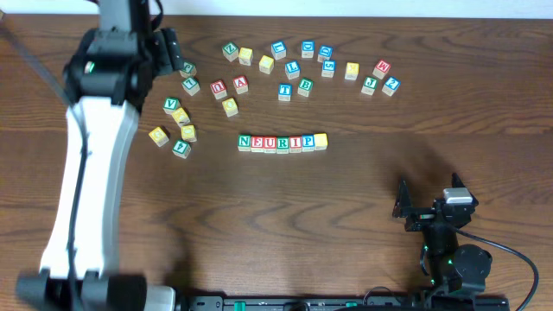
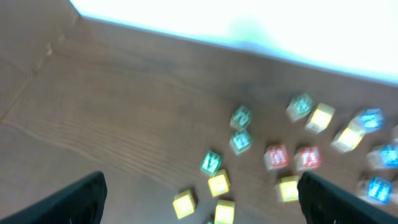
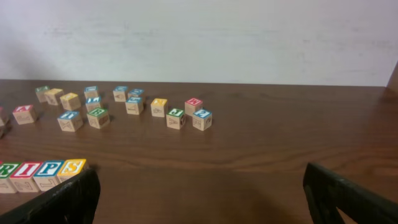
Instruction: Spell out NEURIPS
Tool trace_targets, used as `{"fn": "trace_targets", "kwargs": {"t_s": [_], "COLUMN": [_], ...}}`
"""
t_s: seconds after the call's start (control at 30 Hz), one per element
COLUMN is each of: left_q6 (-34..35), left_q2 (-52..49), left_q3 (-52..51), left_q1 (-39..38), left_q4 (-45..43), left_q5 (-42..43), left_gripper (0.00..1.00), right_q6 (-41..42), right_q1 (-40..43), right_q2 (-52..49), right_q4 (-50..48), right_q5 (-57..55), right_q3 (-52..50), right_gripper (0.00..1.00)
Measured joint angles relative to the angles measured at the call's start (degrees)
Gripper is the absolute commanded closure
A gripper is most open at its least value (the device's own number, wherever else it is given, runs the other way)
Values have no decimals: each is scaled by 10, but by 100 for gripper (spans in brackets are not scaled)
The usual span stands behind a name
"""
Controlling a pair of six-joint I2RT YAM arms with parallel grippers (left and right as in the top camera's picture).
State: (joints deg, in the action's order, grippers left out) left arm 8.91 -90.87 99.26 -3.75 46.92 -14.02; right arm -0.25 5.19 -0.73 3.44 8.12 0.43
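Lab-like tabletop setup: wood-grain table, bare white wall behind.

The left arm stretches from the lower left of the overhead frame to the upper left, where the left gripper has its jaws spread wide, holding nothing. The right arm sits folded at the lower right. The right gripper is likewise parted wide and empty, pointing up-frame.
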Motion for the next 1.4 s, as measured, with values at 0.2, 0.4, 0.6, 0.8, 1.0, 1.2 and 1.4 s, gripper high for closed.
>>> {"fn": "trace_targets", "kwargs": {"t_s": [0.2, 0.4, 0.6, 0.8, 1.0, 1.2, 1.4], "left_q6": [-2, -6, -11, -13, -24, -37, -53], "left_q2": [159, 305, 477, 647, 779, 858, 901], "left_q3": [-186, -439, -668, -813, -894, -950, -983], "left_q1": [2, 3, 14, 37, 41, 41, 41], "left_q4": [-182, -374, -476, -483, -485, -484, -473], "left_q5": [13, 27, 38, 42, 43, 43, 44], "left_gripper": [3, 3, 3, 3, 3, 3, 3], "right_q6": [0, 0, 0, 0, 0, 0, 0], "right_q1": [0, 0, 0, 0, 0, 0, 0], "right_q2": [0, 0, 0, 0, 0, 0, 0], "right_q4": [0, 0, 0, 0, 0, 0, 0], "right_q5": [0, 0, 0, 0, 0, 0, 0], "right_q3": [0, 0, 0, 0, 0, 0, 0], "right_gripper": [1, 1, 1, 1, 1, 1, 1]}}
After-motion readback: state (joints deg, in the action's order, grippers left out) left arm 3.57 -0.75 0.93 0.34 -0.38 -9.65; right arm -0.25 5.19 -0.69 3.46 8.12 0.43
